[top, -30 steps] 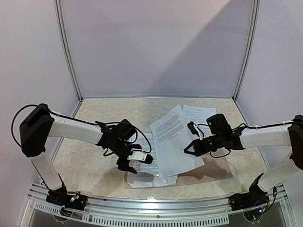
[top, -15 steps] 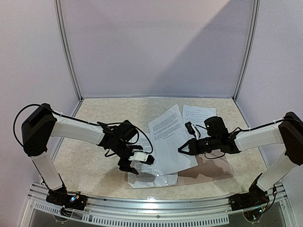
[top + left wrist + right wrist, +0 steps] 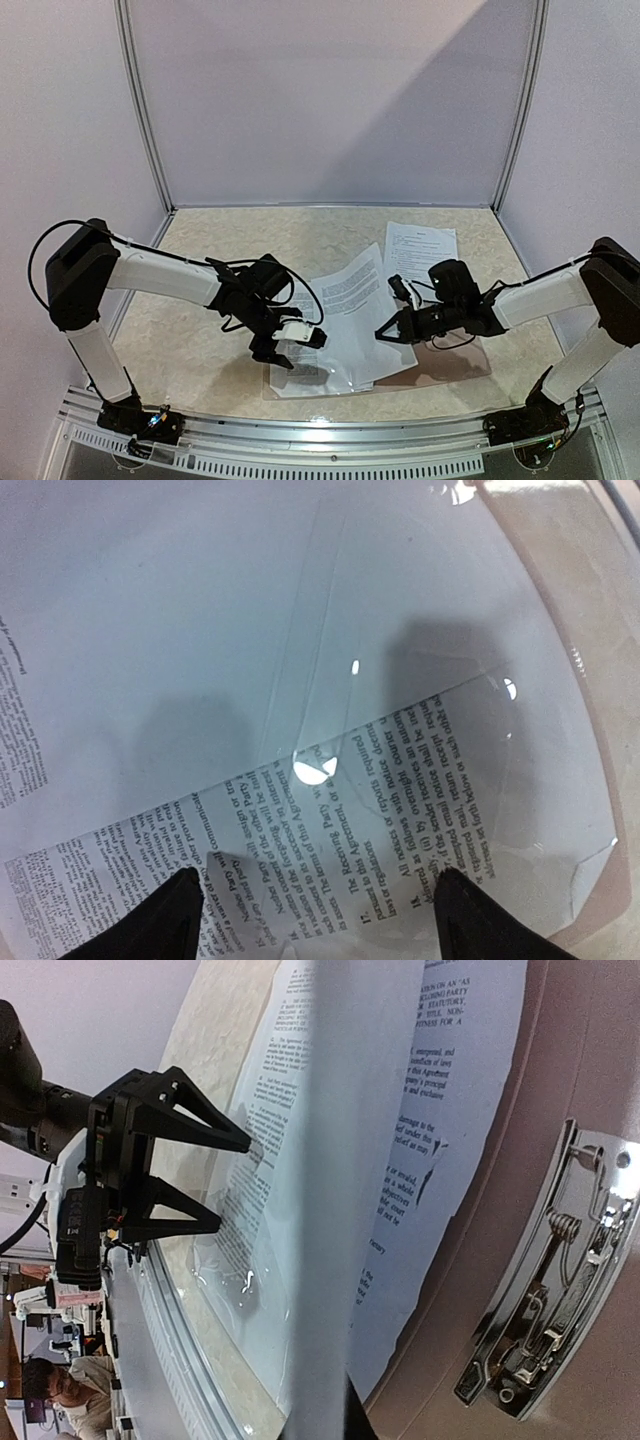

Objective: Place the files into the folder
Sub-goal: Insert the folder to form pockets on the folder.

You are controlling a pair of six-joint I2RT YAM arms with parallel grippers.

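The tan folder (image 3: 455, 358) lies open on the table, its clear plastic sleeve (image 3: 318, 380) spread to the left. Printed sheets (image 3: 300, 312) lie on the sleeve. My right gripper (image 3: 386, 333) is shut on the right edge of one white printed sheet (image 3: 345, 295) and holds it low over that pile. In the right wrist view this sheet (image 3: 340, 1210) runs edge-on down to my gripper (image 3: 335, 1415), beside the folder's shiny metal clip (image 3: 545, 1280). My left gripper (image 3: 282, 347) is open and empty just above the sleeve and a printed sheet (image 3: 350, 810), fingertips (image 3: 175, 915) apart.
One more printed sheet (image 3: 420, 245) lies flat on the table behind the right arm. The cell's back and side walls stand close around the beige tabletop (image 3: 210, 250). A metal rail (image 3: 330, 430) runs along the near edge.
My right gripper has moved left and down with its sheet, which has dropped from a raised tilt to nearly flat over the pile. The left gripper has hardly moved.
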